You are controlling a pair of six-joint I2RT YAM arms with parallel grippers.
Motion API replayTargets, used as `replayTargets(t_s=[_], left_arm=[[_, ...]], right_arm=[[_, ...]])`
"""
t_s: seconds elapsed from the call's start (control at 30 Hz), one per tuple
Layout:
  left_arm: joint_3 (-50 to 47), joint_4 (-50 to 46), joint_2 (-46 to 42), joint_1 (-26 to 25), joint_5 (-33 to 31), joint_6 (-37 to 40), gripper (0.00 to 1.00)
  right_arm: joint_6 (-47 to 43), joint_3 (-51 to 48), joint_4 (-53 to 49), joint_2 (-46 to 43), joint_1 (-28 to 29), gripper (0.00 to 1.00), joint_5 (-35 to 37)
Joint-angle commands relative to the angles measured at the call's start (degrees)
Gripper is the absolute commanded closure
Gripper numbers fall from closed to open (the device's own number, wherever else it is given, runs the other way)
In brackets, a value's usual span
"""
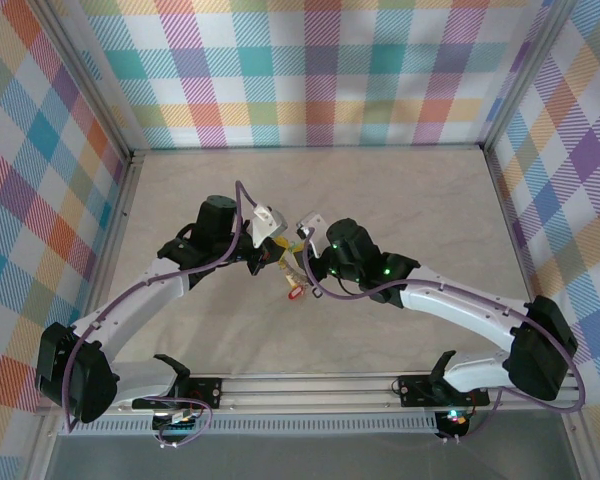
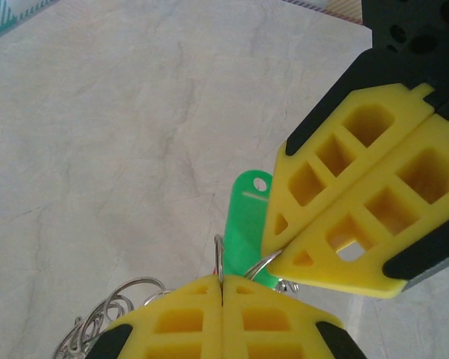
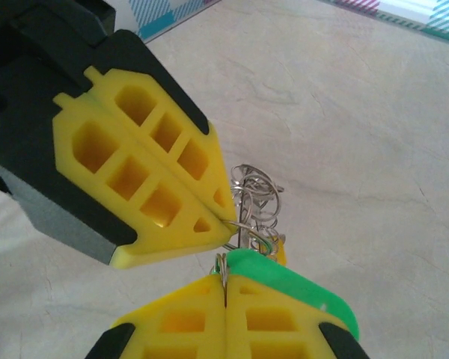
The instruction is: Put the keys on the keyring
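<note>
My left tool (image 2: 222,288), bottom centre of its wrist view, is clamped on the keyring (image 2: 219,256) wire. My right tool (image 2: 277,251), at the right, pinches the same bunch. A green-tagged key (image 2: 247,217) hangs between them, above the surface (image 2: 97,149).

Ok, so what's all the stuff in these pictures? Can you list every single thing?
table: one, pale marbled, under everything
walls: three, checked in many colours, around the table
rail: one, grey, along the near edge
metal rings: several, silver, bunched between the two end effectors
green tag: one, green, hanging with the rings
red tag: one, red, dangling under the bunch
arms: two, white and black, meeting mid-table
left end effector: one, yellow fingers, shut on the metal rings
right end effector: one, yellow fingers, shut on the metal rings
</note>
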Motion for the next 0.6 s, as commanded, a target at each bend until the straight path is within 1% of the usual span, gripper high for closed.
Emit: replayTargets(t_s=[0.0, 0.57], left_arm=[[-0.08, 3.08, -0.43, -0.96, 2.07, -0.61, 1.00], [0.91, 1.04, 0.31, -2.01, 1.48, -0.42, 1.00]], right_arm=[[1.84, 2.31, 0.08, 0.36, 0.05, 1.00, 2.87], [1.36, 4.92, -1.72, 1.66, 0.09, 1.00, 5.20]])
